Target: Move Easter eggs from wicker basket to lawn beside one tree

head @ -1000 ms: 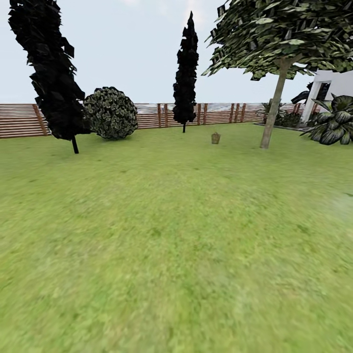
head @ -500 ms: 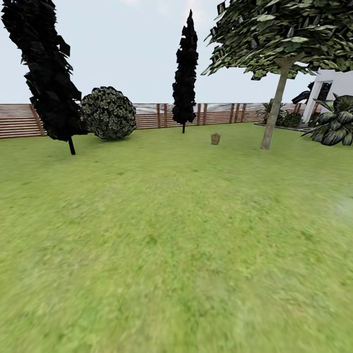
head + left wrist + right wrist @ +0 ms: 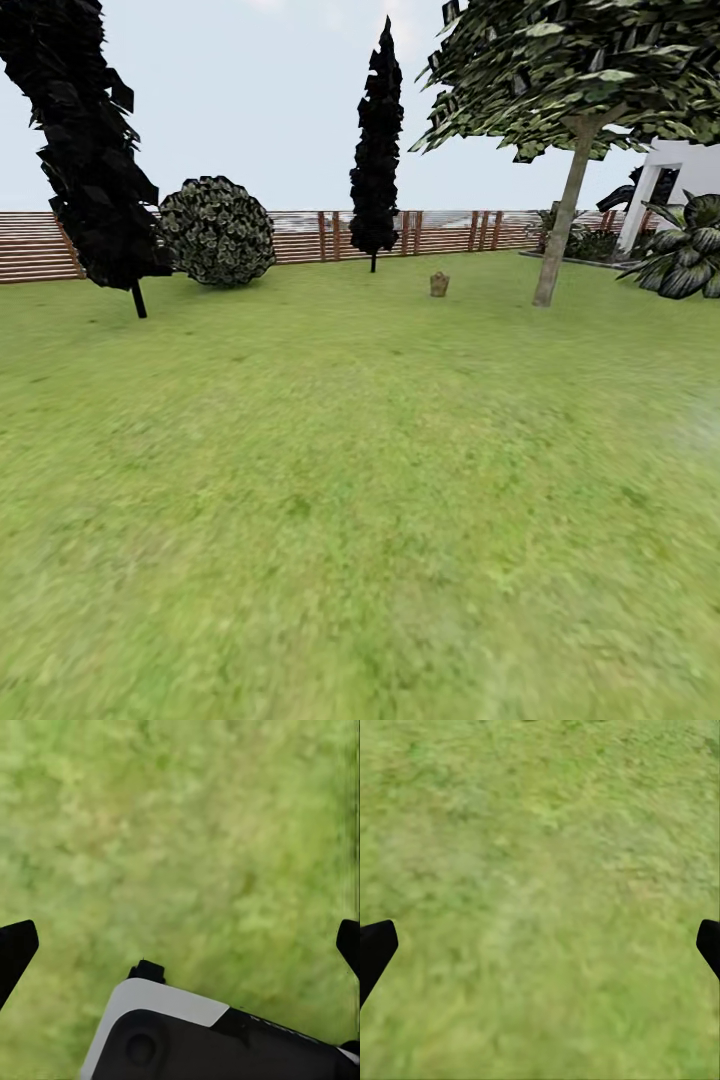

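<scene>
Camera's crept forward across the lawn [image 3: 340,500], so we're mid-approach: basket [image 3: 439,284] sits far off near the tree [image 3: 556,250], both pincers [image 3: 180,945] [image 3: 540,945] wide open and empty, next: keep rolling closer.

Two dark cypress-like trees [image 3: 95,150] stand before the brown slat fence [image 3: 300,237], one far left, one [image 3: 377,140] near centre; a round leafy shrub [image 3: 217,232] sits between them; a white house [image 3: 675,170] and spiky plants [image 3: 685,255] lie at far right.
</scene>
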Motion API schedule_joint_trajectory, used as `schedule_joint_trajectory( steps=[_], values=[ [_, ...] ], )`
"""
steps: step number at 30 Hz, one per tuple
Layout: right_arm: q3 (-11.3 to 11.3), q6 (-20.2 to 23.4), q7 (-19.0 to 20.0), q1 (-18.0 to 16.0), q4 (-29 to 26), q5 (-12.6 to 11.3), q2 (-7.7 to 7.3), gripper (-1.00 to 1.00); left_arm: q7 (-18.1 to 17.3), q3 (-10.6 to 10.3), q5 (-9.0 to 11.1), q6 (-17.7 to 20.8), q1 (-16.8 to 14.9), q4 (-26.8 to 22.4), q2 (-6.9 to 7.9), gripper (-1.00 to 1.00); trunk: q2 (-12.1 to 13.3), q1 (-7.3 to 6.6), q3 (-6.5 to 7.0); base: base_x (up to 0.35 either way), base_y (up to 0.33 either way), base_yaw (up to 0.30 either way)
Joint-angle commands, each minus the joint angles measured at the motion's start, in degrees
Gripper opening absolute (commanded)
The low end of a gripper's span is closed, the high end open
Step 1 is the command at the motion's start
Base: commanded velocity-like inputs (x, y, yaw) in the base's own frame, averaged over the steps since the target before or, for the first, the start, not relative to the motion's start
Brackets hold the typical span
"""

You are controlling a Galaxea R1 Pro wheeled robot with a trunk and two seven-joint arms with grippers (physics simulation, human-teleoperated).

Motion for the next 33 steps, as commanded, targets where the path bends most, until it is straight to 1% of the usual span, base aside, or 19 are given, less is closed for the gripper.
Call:
schedule_joint_trajectory(
  steps=[1,17,33],
  values=[
    [-0.11,-0.18,0.03,-0.04,0.04,-0.04,0.00,1.00,0.03,-0.11,0.60,-0.23,-0.04,0.03,-0.04,1.00,-0.10,0.06,-0.11,0.331,-0.127,0.000],
    [-0.09,-0.18,0.03,-0.06,0.04,-0.04,0.07,1.00,0.03,-0.06,0.60,-0.35,-0.04,0.04,-0.06,1.00,-0.10,0.06,-0.11,0.331,-0.124,0.000],
    [-0.10,-0.28,0.03,-0.06,0.04,-0.04,0.02,1.00,0.03,-0.03,0.60,-0.35,-0.04,0.04,-0.04,1.00,-0.10,0.06,-0.11,0.331,-0.009,0.000]
  ],
)
